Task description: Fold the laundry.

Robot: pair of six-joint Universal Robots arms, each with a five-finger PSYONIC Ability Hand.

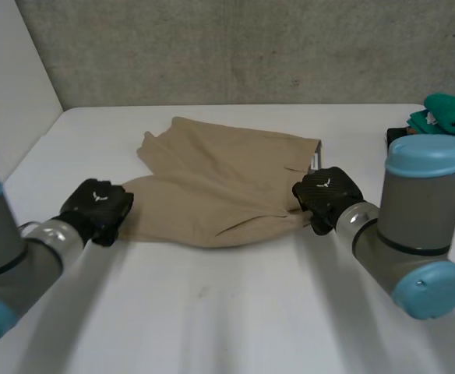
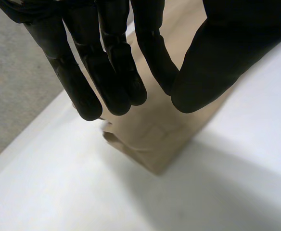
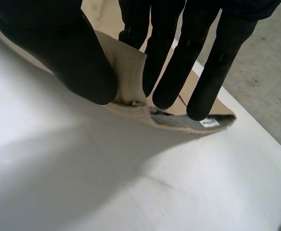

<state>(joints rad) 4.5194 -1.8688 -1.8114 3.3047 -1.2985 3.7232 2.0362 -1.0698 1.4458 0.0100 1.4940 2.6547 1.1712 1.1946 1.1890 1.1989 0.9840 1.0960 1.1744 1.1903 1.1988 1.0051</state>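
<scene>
A tan garment (image 1: 220, 179) lies spread out, its near edge lifted between my hands, in the middle of the white table (image 1: 212, 312). My left hand (image 1: 96, 206) is at its left edge. In the left wrist view the left hand (image 2: 111, 62) has straight fingers closed against the thumb, with the tan cloth (image 2: 150, 139) running between them. My right hand (image 1: 326, 195) is at the garment's right edge. In the right wrist view the right hand (image 3: 58, 48) pinches a raised fold of the cloth (image 3: 126, 67) between thumb and straight fingers, beside a white label (image 3: 209, 123).
A pile of green clothes (image 1: 449, 113) sits at the table's far right edge, behind my right arm. A grey wall runs along the back of the table.
</scene>
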